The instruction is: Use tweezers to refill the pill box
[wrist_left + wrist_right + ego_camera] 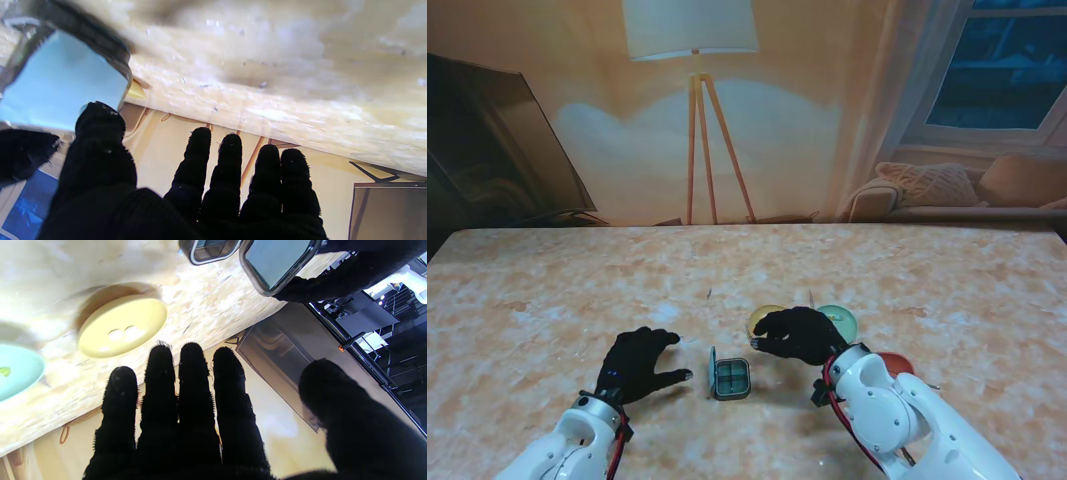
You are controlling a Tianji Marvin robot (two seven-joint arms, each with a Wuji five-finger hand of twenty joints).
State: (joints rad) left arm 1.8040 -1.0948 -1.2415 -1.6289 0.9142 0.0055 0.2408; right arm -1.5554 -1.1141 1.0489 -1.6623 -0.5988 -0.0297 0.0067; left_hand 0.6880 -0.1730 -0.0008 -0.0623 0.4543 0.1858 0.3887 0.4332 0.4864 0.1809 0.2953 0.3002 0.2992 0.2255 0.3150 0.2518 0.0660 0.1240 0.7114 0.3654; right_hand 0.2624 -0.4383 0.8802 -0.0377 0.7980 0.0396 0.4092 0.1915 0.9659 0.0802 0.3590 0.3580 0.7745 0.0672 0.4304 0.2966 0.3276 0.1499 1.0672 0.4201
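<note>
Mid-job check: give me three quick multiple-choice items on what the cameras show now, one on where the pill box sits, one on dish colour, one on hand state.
1. The pill box lies:
A. between the two hands
B. at the table's far edge
C. on the yellow dish

2. The dish holding two pale pills is:
A. red
B. yellow
C. black

3. The right hand is:
A. closed on tweezers
B. open, holding nothing
C. inside the pill box

Answers:
1 A, it sits between the left hand and the right hand.
2 B, the right wrist view shows the pills in the yellow dish.
3 B, its fingers are extended and bare.
</note>
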